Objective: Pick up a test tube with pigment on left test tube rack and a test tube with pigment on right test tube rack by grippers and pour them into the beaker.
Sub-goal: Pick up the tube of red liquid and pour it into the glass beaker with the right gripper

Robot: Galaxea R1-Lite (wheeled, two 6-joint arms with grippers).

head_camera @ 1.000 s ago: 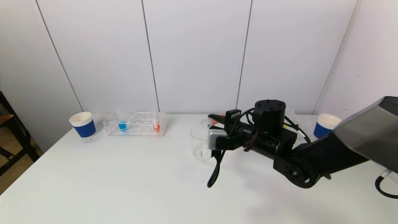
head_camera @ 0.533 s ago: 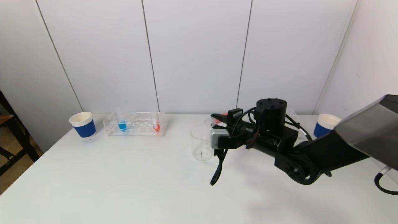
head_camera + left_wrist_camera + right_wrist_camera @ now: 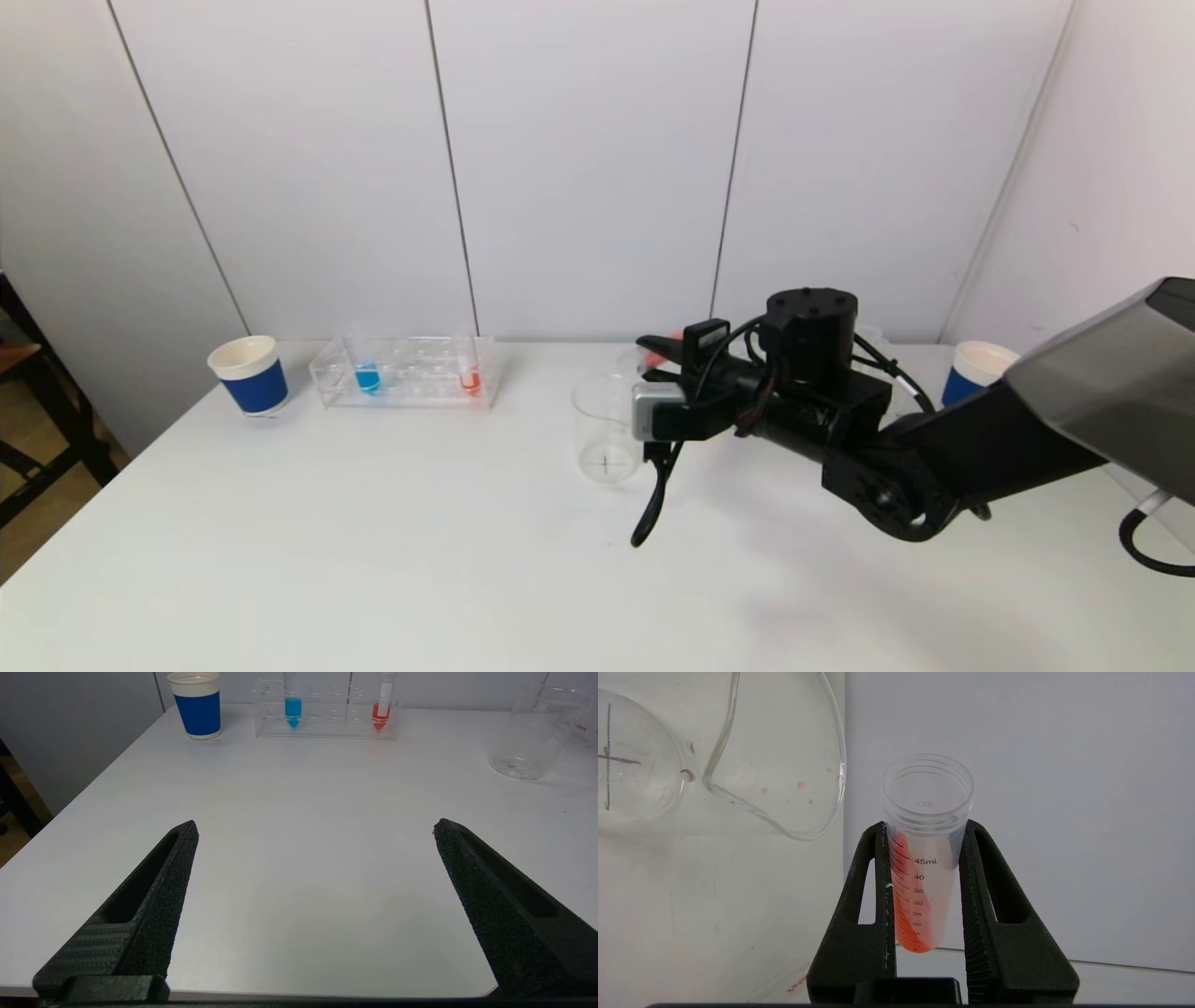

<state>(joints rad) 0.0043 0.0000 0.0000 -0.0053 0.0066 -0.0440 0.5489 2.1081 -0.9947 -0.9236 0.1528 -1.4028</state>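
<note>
My right gripper (image 3: 651, 359) is shut on a clear graduated test tube (image 3: 927, 858). The tube is tipped over, and red pigment (image 3: 908, 914) runs along one side of it towards the open mouth. The mouth sits just beside the rim of the glass beaker (image 3: 605, 429), whose wall (image 3: 784, 765) carries a few red droplets. The left rack (image 3: 406, 371) holds a blue tube (image 3: 367, 376) and a red tube (image 3: 470, 378). My left gripper (image 3: 313, 828) stands open and empty, well above the near table, facing that rack (image 3: 327, 718). My right arm hides the right rack.
One blue paper cup (image 3: 250, 373) stands left of the rack and another (image 3: 976, 373) at the far right. A black cable loop (image 3: 649, 509) hangs from my right wrist beside the beaker. The white wall runs close behind the table.
My right wrist has drifted slightly, still holding the tube beside the beaker. The racks, cups and beaker have not moved.
</note>
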